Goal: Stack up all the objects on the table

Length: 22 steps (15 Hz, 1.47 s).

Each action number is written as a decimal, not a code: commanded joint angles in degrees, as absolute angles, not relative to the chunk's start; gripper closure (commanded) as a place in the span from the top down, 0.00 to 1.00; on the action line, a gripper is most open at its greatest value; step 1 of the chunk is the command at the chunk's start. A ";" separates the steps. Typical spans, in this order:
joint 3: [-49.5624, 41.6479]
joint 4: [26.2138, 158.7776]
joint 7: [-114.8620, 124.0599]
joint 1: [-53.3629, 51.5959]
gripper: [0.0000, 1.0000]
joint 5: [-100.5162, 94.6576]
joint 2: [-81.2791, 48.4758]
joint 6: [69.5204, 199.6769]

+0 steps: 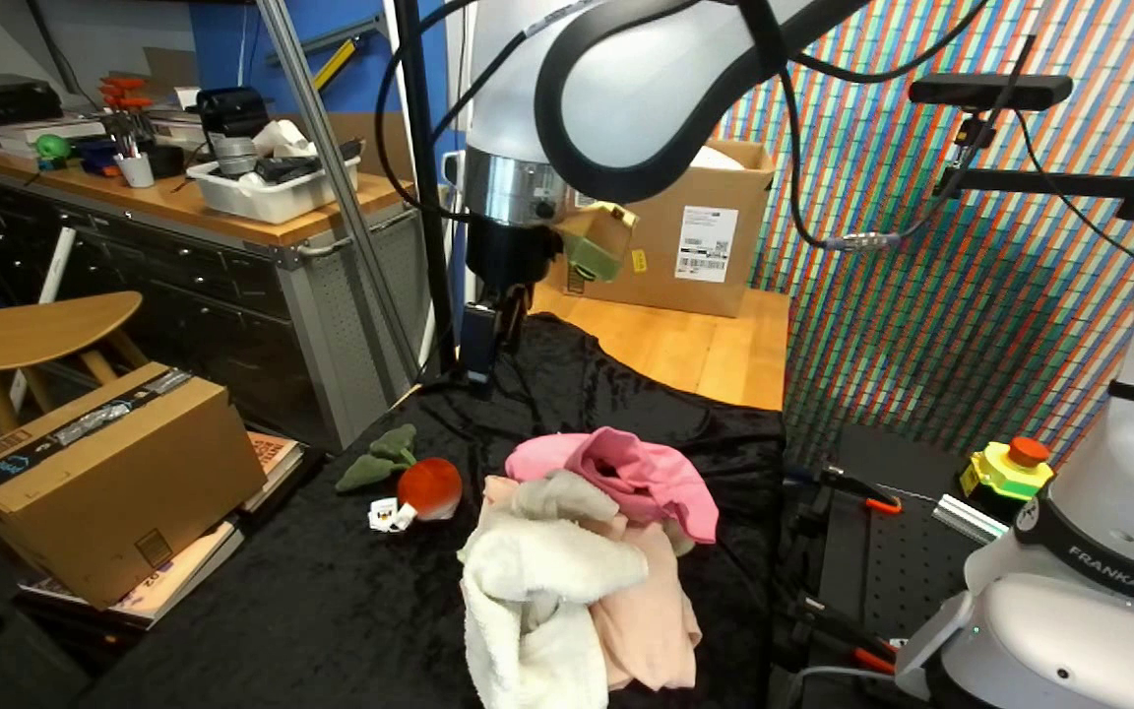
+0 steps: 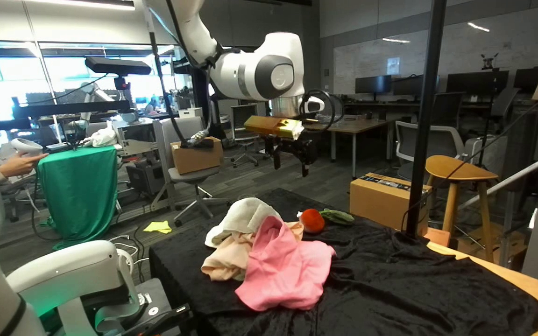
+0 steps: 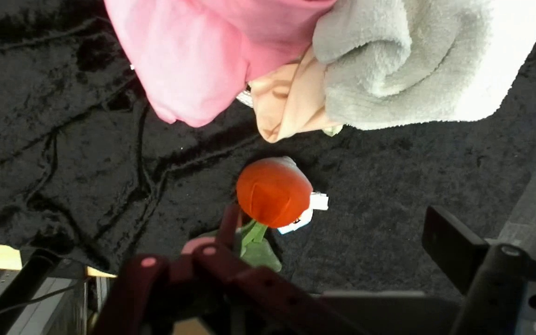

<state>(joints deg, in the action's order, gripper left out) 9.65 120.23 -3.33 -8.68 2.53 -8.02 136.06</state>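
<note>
Gripper (image 2: 291, 167): while it hangs in the air above the table (image 2: 414, 289), its jaws stand wide apart.
Toy (image 3: 275, 193): red and round, lying on the black-draped table just beside the peach cloth (image 3: 286, 107), apart from it, with green leaves (image 1: 362, 474) and a white tag (image 1: 385, 514).
White cloth (image 1: 562, 563): rumpled on top of the peach cloth, reaching past it on one side.
Pink cloth (image 2: 287, 270): slumped against the peach cloth and spread onto the table, in both exterior views.
Box (image 1: 661, 246): cardboard, labelled, on the table's uncovered wooden end, in an exterior view.
</note>
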 commanded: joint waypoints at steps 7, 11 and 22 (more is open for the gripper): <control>7.92 95.41 -1.87 -9.09 1.00 -0.43 -26.67 125.32; 5.50 91.11 0.07 -10.02 1.00 -2.88 -33.40 126.83; 4.97 84.11 1.38 -10.51 1.00 -3.12 -43.87 126.83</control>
